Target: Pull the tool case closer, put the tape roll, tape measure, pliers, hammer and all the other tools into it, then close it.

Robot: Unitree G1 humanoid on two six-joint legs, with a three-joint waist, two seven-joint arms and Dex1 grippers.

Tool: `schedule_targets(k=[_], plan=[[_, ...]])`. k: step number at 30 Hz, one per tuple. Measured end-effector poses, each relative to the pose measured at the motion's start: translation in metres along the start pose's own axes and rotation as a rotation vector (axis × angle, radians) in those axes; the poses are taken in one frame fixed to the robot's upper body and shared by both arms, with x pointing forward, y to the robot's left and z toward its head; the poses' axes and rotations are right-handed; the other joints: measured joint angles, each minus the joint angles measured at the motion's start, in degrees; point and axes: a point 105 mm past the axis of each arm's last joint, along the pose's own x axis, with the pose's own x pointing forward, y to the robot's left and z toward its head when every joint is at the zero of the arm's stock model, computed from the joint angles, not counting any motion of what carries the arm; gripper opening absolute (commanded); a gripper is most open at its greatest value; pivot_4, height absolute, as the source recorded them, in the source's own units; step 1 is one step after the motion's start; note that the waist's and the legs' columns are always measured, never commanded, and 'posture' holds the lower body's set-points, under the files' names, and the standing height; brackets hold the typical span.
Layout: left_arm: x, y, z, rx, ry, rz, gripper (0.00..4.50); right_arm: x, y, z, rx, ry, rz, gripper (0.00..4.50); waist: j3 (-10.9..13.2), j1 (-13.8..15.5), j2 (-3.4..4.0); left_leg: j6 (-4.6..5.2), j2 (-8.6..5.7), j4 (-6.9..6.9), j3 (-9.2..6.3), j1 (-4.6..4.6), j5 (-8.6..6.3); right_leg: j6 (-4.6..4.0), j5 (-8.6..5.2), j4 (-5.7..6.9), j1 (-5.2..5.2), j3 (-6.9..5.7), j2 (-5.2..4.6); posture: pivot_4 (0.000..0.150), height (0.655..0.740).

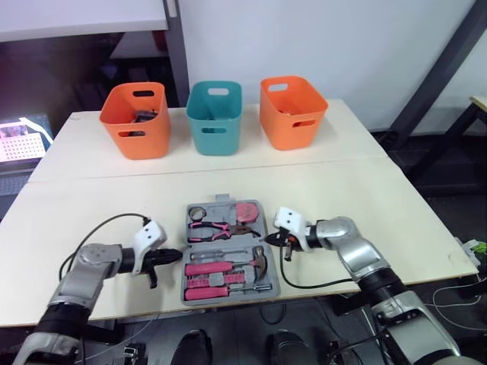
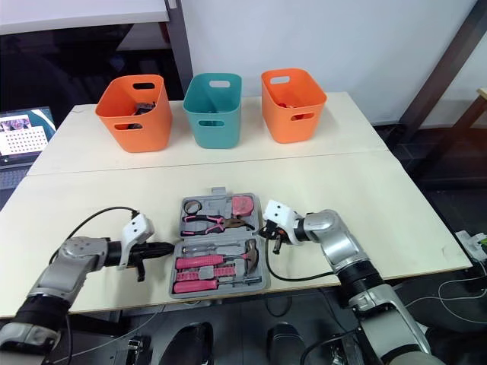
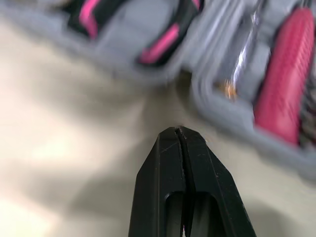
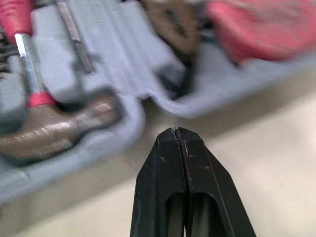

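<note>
The grey tool case (image 1: 268, 286) lies open near the table's front edge. Its far half holds the tape roll (image 1: 197, 212), the pink-handled pliers (image 1: 213, 227) and the pink tape measure (image 1: 246, 212). Its near half holds the hammer (image 1: 256, 262) and several pink-handled tools (image 1: 209, 268). My left gripper (image 1: 176, 257) is shut and empty, its tip just off the case's left edge at the hinge. My right gripper (image 1: 268, 241) is shut and empty too, its tip at the case's right edge by the hinge. In the right wrist view the shut fingers (image 4: 180, 148) point at the case rim (image 4: 192, 106) beside the hammer head (image 4: 54, 131).
Two orange bins (image 1: 137, 119) (image 1: 291, 111) and a teal bin (image 1: 214, 117) stand in a row at the back of the table (image 1: 396, 220). A laptop screen (image 1: 23, 141) glows off the table's left side. Bare tabletop lies on both sides of the case.
</note>
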Motion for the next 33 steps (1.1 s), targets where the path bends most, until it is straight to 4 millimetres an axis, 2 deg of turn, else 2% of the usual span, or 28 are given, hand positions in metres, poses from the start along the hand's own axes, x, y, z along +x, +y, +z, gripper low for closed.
schedule_targets(k=[2, 5, 9, 12, 13, 17, 22, 26, 33], plan=[[-0.013, 0.003, -0.004, -0.044, -0.024, 0.032, 0.02, -0.014, -0.009, 0.0, 0.035, -0.02, -0.056, 0.0, 0.0, 0.14, -0.01, 0.0, 0.0, 0.01, 0.0, -0.02, 0.0, -0.11, -0.06, -0.01, -0.01, 0.0, -0.01, 0.15, 0.74], [-0.026, -0.003, 0.013, -0.072, -0.149, 0.014, 0.0, -0.025, -0.014, 0.008, 0.129, -0.082, -0.095, 0.91, 0.01, 0.31, -0.01, -0.01, 0.0, 0.02, 0.0, -0.07, 0.0, -0.19, -0.1, -0.03, -0.01, 0.0, -0.04, 0.15, 0.74], [-0.023, -0.034, 0.042, -0.083, -0.282, -0.137, 0.0, -0.029, -0.012, 0.025, 0.33, -0.189, -0.079, 2.83, 0.01, 0.3, -0.01, -0.01, 0.0, 0.04, 0.01, -0.08, 0.0, -0.2, -0.1, -0.05, 0.01, 0.0, -0.06, 0.15, 0.74], [-0.011, -0.058, 0.047, -0.085, -0.27, -0.251, 0.0, -0.024, -0.014, 0.03, 0.552, -0.212, -0.055, 4.25, 0.01, 0.25, 0.01, 0.0, 0.0, 0.04, 0.0, -0.07, 0.0, -0.22, -0.1, -0.04, -0.02, 0.01, -0.04, 0.15, 0.74], [-0.005, -0.064, 0.047, -0.086, -0.265, -0.278, 0.0, -0.023, -0.016, 0.031, 0.612, -0.214, -0.054, 4.45, 0.01, 0.25, 0.01, 0.0, 0.0, 0.04, 0.0, -0.07, 0.0, -0.22, -0.1, -0.03, -0.02, 0.01, -0.04, 0.15, 0.74], [0.018, -0.078, 0.042, -0.081, -0.213, -0.333, 0.0, -0.017, -0.025, 0.033, 0.798, -0.226, -0.058, 4.45, 0.01, 0.29, 0.01, 0.0, 0.0, 0.04, 0.01, -0.1, 0.0, -0.21, -0.1, -0.05, -0.03, 0.01, -0.02, 0.15, 0.74], [0.038, -0.092, 0.034, -0.086, -0.171, -0.358, 0.0, 0.0, -0.023, 0.031, 0.937, -0.21, -0.005, 4.45, 0.01, 0.24, 0.01, 0.01, 0.0, 0.04, 0.0, -0.14, 0.0, -0.15, -0.06, -0.04, -0.06, 0.01, -0.01, 0.15, 0.74], [0.043, -0.093, 0.025, -0.076, -0.124, -0.327, 0.0, 0.018, -0.025, 0.025, 1.04, -0.221, 0.01, 4.45, 0.01, -0.1, 0.02, 0.01, 0.0, 0.04, 0.01, -0.12, 0.0, -0.05, -0.01, -0.03, -0.07, 0.04, 0.0, 0.15, 0.74], [0.043, -0.097, 0.019, -0.069, -0.096, -0.264, 0.0, 0.051, -0.023, 0.038, 1.115, -0.278, 0.079, 4.45, -0.01, -0.38, 0.05, 0.02, 0.0, 0.01, 0.01, -0.05, 0.0, -0.03, 0.0, -0.02, -0.05, 0.06, 0.02, 0.15, 0.74]])
